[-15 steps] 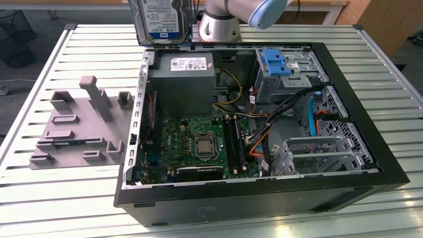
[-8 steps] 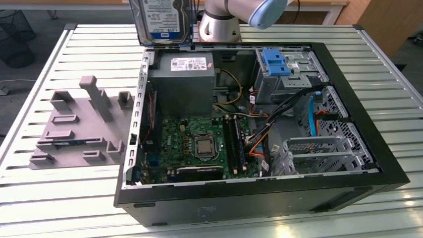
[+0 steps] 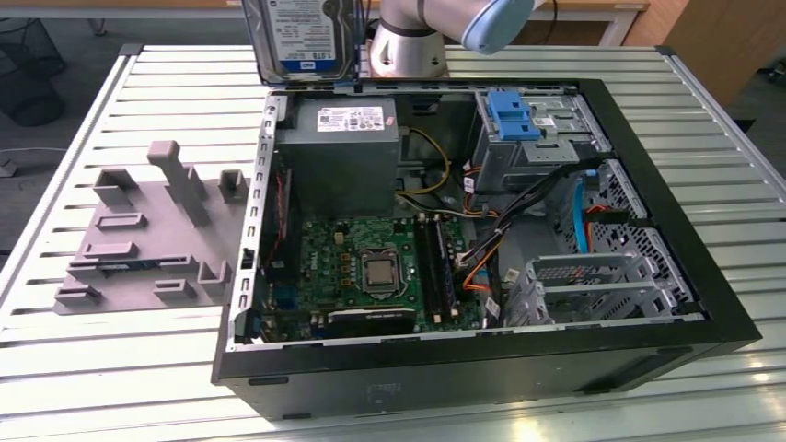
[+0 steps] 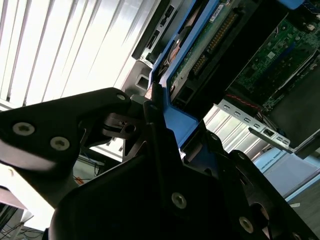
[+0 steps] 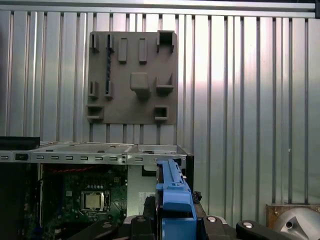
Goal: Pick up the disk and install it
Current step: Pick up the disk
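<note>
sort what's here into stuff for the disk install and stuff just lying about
For the job: disk, gripped by the fingers; open computer case.
Lying about: grey holder board on the table; black bin beyond it.

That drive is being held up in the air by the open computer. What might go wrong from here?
1. The gripper seems to clamp the disk only by its blue frame. If the disk slips, it might drop onto the case rim or the motherboard.
2. Loose cables run beside the drive bays, so the disk could snag them on the way in.
</note>
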Tool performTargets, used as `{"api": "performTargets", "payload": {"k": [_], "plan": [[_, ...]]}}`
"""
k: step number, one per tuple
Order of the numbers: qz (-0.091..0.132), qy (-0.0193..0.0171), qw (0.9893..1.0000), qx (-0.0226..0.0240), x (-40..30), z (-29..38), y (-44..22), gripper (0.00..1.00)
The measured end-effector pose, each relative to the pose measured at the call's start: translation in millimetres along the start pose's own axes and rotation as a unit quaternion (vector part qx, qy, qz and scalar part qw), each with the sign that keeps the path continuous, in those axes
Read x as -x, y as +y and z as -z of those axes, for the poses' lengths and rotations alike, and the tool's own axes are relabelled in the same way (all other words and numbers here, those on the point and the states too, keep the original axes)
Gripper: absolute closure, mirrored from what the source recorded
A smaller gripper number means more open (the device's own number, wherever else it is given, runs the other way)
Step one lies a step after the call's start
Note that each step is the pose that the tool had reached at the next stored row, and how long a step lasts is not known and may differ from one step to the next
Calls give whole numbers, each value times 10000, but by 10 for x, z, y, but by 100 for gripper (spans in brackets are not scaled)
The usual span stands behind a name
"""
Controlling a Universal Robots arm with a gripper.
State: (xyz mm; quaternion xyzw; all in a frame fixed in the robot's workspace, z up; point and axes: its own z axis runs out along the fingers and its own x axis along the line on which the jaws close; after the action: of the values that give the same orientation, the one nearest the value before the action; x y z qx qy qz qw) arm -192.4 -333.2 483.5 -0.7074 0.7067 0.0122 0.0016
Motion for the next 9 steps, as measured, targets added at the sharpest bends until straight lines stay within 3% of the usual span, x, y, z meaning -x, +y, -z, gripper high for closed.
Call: {"api": "performTargets", "payload": {"k": [9], "plan": [[0, 0, 10000, 0, 0, 1, -19, 64]]}}
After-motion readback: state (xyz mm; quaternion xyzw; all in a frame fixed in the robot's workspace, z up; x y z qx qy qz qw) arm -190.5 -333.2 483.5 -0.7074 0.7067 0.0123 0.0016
